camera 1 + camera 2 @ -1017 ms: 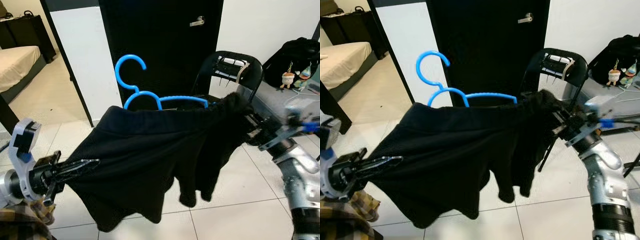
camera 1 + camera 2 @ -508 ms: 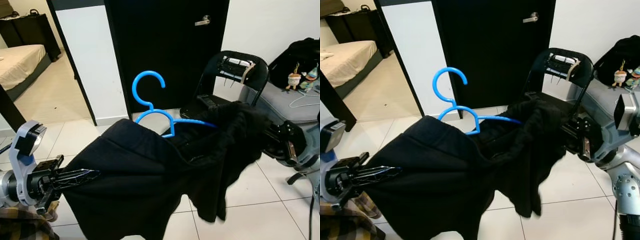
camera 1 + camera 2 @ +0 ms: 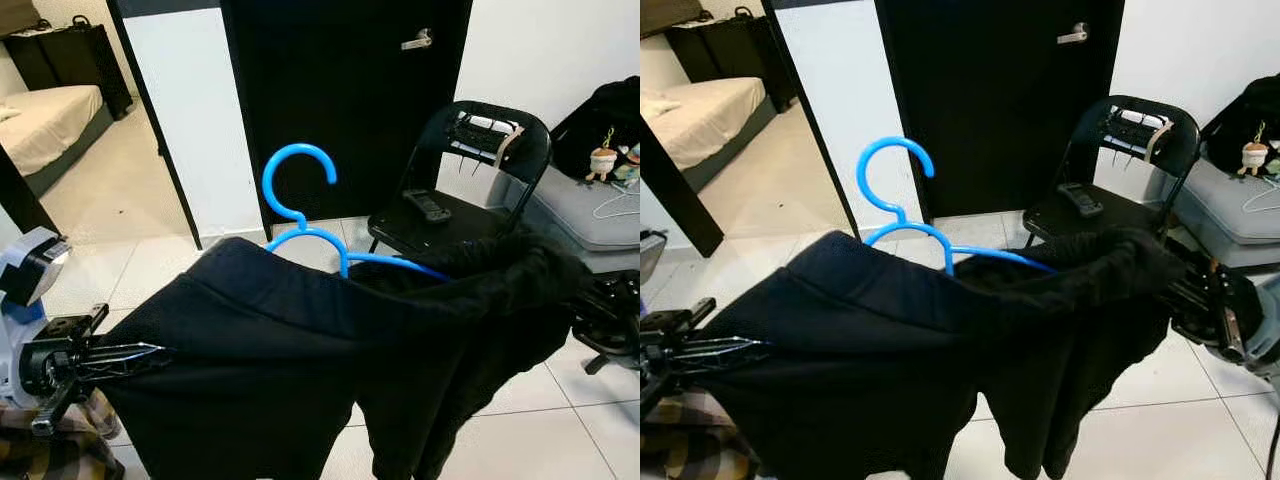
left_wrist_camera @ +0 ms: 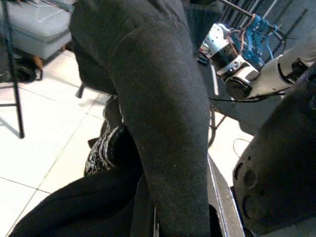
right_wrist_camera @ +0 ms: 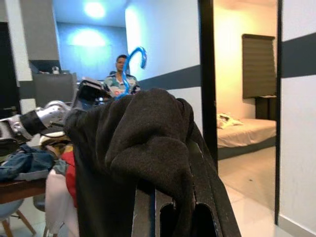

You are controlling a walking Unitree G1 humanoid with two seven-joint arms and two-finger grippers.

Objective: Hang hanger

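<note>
Blue hanger (image 3: 305,215) sits mid-air inside black garment (image 3: 330,360), stretched between left hand (image 3: 125,352) and right hand (image 3: 1200,300), each pinching cloth. Soft, floppy, light load; grip the stiff hook.

The black fabric garment (image 3: 330,360) covers both shoulders of the bright blue plastic hanger (image 3: 300,205), leaving its hook, neck and 1 thin stretch of arm showing. The garment's lower hem runs off the bottom edge of both eye views. The left gripper (image 3: 120,356) has its 2 fingertips buried in the cloth, and the right gripper (image 3: 1200,300) is mostly draped over, so its finger spacing is unreadable. In the right wrist view a distant person (image 5: 118,79) is too small to make out, perhaps seated.
</note>
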